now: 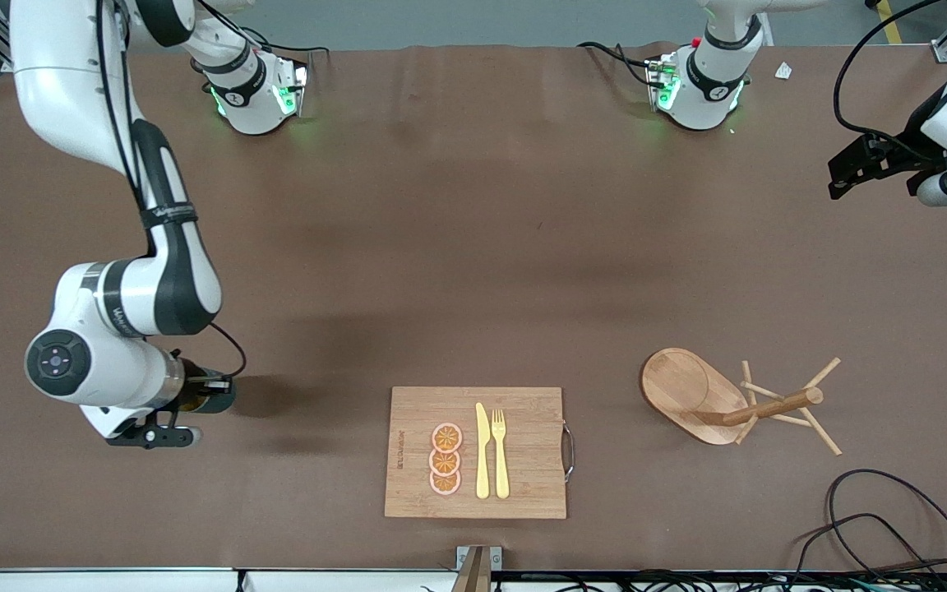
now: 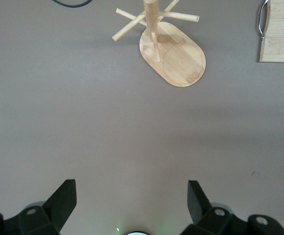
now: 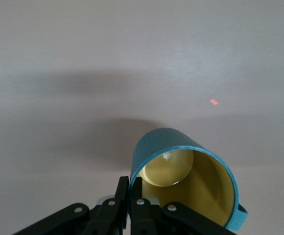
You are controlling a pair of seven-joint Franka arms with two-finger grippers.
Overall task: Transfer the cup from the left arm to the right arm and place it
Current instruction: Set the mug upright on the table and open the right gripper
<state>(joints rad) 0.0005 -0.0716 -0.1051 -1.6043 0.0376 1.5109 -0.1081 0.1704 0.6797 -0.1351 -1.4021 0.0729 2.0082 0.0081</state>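
1. The cup is in the right gripper. The right wrist view shows the two fingers pinched on the rim wall, one inside the yellowish bowl and one on the teal outside, with the handle poking out on the side away from the jaws. In the front view you barely see the cup, just a dark bit sticking out of the right gripper toward the middle of the table.

2. Progress-wise, I'd say the handover part looks done, since the right arm has the cup and the left arm doesn't. What's left is setting it down and letting go. It appears to be hanging about upright in the grip, low over bare table at the right arm's end.

3. The left gripper is parked up over the left arm's end of the table, just waiting. Jaws spread wide, nothing between them.

4. Containers: the cup is empty inside, only a shiny glare spot. The cutting board carries three orange slices, a yellow knife and a fork.

5. The mug tree sits toward the left arm's end, with no mug on its pegs or its oval base.
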